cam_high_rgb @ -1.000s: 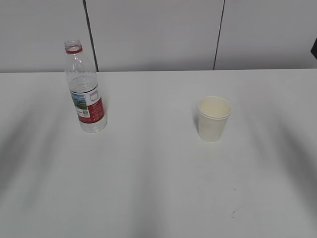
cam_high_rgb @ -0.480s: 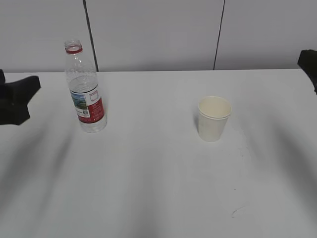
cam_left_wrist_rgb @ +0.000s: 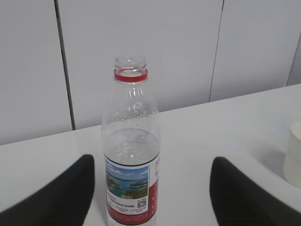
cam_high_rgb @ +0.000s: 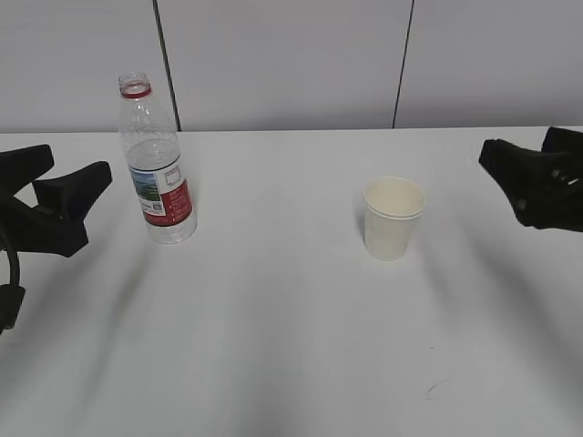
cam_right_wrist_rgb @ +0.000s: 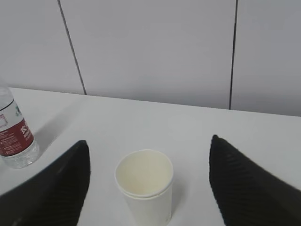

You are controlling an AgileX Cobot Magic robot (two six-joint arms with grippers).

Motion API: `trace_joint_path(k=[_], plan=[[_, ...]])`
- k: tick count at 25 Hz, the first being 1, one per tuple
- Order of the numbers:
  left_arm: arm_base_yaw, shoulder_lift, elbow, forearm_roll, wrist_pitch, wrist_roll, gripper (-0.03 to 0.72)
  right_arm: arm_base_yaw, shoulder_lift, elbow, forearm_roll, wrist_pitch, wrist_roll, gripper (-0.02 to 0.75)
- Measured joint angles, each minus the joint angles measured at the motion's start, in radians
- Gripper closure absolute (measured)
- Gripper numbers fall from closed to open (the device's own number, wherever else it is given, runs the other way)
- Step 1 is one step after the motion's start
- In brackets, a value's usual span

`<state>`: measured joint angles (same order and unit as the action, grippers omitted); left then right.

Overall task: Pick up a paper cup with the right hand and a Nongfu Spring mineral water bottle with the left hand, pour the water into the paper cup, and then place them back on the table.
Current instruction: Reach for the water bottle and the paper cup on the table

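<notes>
The Nongfu Spring bottle (cam_high_rgb: 158,173) stands upright and uncapped on the white table (cam_high_rgb: 273,328) at the back left, with water (cam_left_wrist_rgb: 131,147) up to just above its label. The paper cup (cam_high_rgb: 393,218) stands upright and looks empty, right of centre. My left gripper (cam_high_rgb: 79,160) is open, just left of the bottle and apart from it. In the left wrist view the bottle (cam_left_wrist_rgb: 131,188) stands ahead between the spread fingers of the left gripper (cam_left_wrist_rgb: 153,161). My right gripper (cam_high_rgb: 515,146) is open, to the right of the cup. The cup (cam_right_wrist_rgb: 145,183) shows ahead between the fingers of the right gripper (cam_right_wrist_rgb: 148,141).
A white panelled wall with dark seams (cam_high_rgb: 164,64) runs behind the table. A small dark scuff mark (cam_high_rgb: 435,390) lies near the front right. The cup's edge (cam_left_wrist_rgb: 294,155) shows at the right of the left wrist view, and the bottle (cam_right_wrist_rgb: 14,141) at the left of the right wrist view.
Both grippers have come into view from the sides, the left moving right toward the bottle and the right moving left toward the cup. Bottle and cup have not moved.
</notes>
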<state>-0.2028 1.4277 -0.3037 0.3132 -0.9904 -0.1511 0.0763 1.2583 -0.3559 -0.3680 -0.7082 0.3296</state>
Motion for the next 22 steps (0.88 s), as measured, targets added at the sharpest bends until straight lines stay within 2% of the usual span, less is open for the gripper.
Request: trace_joint_path(k=[8,11,16,22], plan=[[0.000,0.003,0.000,0.023,0.000,0.000,0.224,0.000,0.237,0.057,-0.007,-0.295,0.001,0.157],[0.000,0.003,0.000,0.046,-0.001,0.000,0.224,0.000,0.371,0.058,-0.007,-0.406,-0.077,0.157],[0.000,0.003,0.000,0.058,-0.001,0.000,0.224,0.000,0.524,0.056,0.042,-0.419,-0.149,0.157],[0.000,0.003,0.000,0.058,-0.001,0.000,0.224,0.000,0.546,0.054,0.061,-0.430,-0.153,0.157]])
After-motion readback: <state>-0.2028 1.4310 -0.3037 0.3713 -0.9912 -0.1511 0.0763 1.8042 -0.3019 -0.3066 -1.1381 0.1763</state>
